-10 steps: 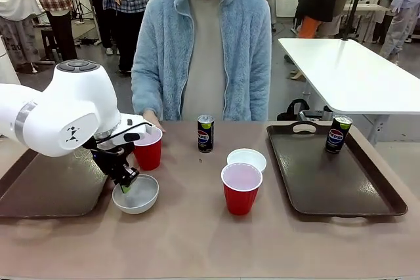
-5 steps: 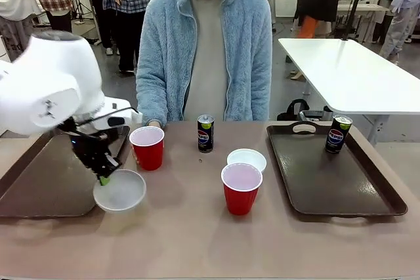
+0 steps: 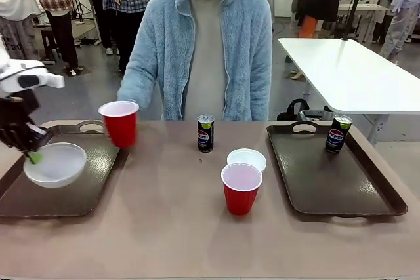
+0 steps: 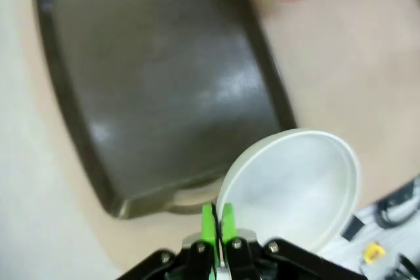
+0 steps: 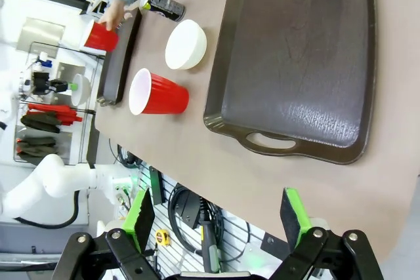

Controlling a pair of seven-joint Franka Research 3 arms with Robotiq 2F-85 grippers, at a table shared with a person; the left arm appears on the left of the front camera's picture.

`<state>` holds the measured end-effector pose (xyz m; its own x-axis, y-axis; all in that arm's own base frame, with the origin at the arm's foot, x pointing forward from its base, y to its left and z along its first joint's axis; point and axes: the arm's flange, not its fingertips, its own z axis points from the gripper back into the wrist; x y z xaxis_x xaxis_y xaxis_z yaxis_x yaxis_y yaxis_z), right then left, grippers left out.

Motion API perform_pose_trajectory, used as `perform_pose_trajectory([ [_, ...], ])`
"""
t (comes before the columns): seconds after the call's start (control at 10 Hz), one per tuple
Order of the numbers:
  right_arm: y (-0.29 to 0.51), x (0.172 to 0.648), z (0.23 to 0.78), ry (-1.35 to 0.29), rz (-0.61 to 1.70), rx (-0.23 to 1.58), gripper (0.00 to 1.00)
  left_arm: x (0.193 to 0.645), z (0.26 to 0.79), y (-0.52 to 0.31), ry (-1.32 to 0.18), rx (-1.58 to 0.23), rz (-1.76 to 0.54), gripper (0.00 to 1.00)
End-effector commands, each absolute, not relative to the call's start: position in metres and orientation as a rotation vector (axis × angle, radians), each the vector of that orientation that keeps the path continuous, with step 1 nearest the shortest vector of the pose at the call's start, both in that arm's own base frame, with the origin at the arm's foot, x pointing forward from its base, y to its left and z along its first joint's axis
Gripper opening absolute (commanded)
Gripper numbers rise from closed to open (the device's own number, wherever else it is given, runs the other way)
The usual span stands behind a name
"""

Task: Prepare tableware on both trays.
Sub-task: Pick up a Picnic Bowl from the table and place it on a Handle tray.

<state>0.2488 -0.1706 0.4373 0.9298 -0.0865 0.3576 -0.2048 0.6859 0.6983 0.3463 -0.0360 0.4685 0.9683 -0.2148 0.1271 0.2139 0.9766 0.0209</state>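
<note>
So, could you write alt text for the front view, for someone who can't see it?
The left gripper holds a small round white bowl by its rim over the left dark brown tray, while a person holds a red plastic cup beside it.

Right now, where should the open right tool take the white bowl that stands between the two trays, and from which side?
Probably its rim, from above, one finger inside and one outside. The white bowl stands upright, low and wide. The red cup stands close on the robot's side, so pinch the rim facing the right tray.
</note>
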Motion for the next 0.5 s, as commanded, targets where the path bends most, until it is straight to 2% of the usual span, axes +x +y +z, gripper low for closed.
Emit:
perform_pose_trajectory([
  [0.0,-0.172,0.251,0.438,-0.407,0.080,0.847,1.00,0.364,0.436,-0.007,-0.180,-0.039,-0.165,0.00],
  [0.1,-0.172,0.251,0.438,-0.407,0.080,0.847,1.00,0.368,0.430,0.001,-0.192,-0.059,-0.145,0.00],
  [0.2,-0.172,0.251,0.438,-0.407,0.080,0.847,1.00,0.353,0.427,0.000,-0.128,-0.090,-0.206,0.00],
  [0.3,-0.172,0.251,0.438,-0.407,0.080,0.847,1.00,0.292,0.427,-0.023,-0.032,-0.014,-0.404,0.00],
  [0.4,-0.172,0.251,0.438,-0.407,0.080,0.847,1.00,0.262,0.427,-0.033,-0.019,0.047,-0.458,0.00],
])
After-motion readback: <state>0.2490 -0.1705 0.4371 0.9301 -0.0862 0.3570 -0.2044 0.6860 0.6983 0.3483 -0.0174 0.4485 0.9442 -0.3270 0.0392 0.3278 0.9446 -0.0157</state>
